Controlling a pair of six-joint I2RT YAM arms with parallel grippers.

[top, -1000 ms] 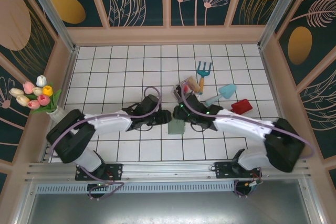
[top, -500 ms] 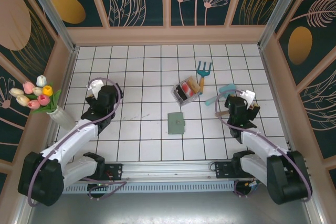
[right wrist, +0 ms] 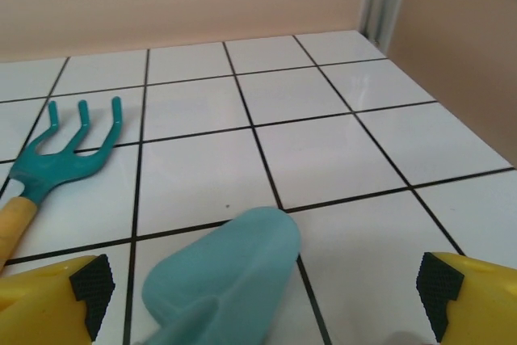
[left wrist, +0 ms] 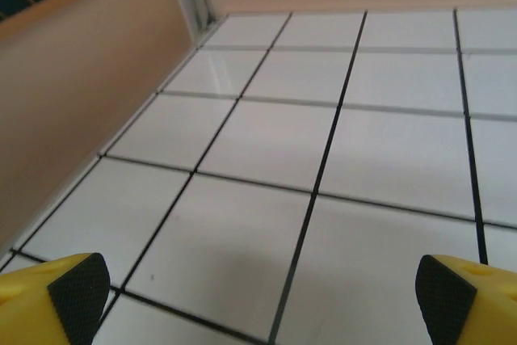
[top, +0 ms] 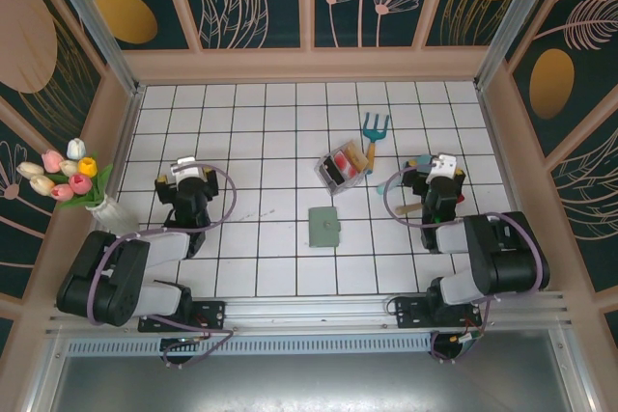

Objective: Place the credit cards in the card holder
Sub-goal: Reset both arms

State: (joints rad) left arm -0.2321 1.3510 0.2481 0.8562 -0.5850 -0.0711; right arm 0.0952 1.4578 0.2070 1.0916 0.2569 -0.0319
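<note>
Both arms are sitting folded back close to their own bases, likely a parked pose between moves, so nothing is being carried. The left gripper [left wrist: 258, 292] is hanging over bare white tiled table [left wrist: 266, 143], its jaws spread wide, black pads [left wrist: 79, 296] at the far edges of the wrist view, touching nothing and gripping nothing. The right gripper [top: 441, 176] is equally wide apart and empty. A pale blue plastic scoop [right wrist: 222, 276] is lying just ahead of and under it, between its pads [right wrist: 436, 280], but not pinched. A teal garden fork with a wooden handle [right wrist: 65, 155] is lying ahead and to its left.

The flat grey-green bifold card holder [top: 324, 227] is lying on the table between the two grippers, well apart from both and somewhat nearer the right one. It is looking folded shut, so I cannot tell what is inside. The small thin plastic credit cards [top: 340, 167], red and black ones showing, are sitting together in a clear plastic rectangular tray [top: 359, 177] to the left of the right gripper and just beyond the card holder. The tray is probably keeping them gathered for picking.

With cards in the tray and the card holder closed, the job is looking unfinished. The holder is likely needing opening first, one gripper pinning and one lifting.
</note>
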